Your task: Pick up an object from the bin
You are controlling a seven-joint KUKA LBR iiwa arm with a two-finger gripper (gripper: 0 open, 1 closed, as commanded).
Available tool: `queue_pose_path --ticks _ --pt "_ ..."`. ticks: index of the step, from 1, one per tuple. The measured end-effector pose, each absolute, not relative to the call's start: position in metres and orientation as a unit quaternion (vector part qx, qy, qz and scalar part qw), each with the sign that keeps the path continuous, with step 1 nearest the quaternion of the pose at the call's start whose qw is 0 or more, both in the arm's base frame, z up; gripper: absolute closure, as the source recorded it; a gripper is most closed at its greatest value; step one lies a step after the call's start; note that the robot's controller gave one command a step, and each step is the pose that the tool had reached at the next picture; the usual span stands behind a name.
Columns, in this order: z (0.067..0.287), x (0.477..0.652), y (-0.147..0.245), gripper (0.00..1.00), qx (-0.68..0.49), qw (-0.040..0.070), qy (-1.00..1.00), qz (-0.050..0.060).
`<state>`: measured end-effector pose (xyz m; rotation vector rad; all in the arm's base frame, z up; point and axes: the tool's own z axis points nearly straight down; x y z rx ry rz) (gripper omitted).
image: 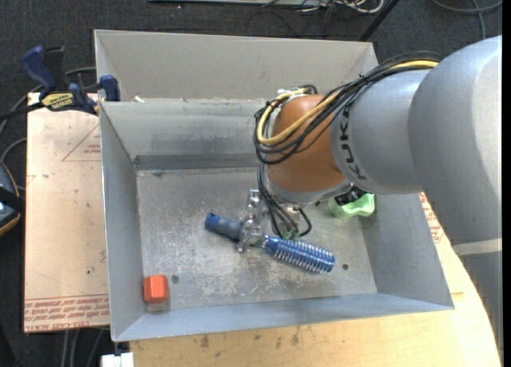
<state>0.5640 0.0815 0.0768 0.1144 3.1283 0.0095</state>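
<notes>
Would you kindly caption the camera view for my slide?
Gripper over a blue bristled hairbrush in the grey metal bin; orange block lower left.

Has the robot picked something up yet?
Not yet. Done: the gripper is down inside the bin. In hand: it sits at the middle of the blue brush, which lies flat on the floor. Left: lifting it out. The orange block and a green thing lie apart from it.
</notes>
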Motion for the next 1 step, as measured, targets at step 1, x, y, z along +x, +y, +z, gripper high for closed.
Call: queue_pose_path --ticks 1 --pt "0.2514 0.5809 0.0794 1.0 -0.097 0.005 0.995 0.0"
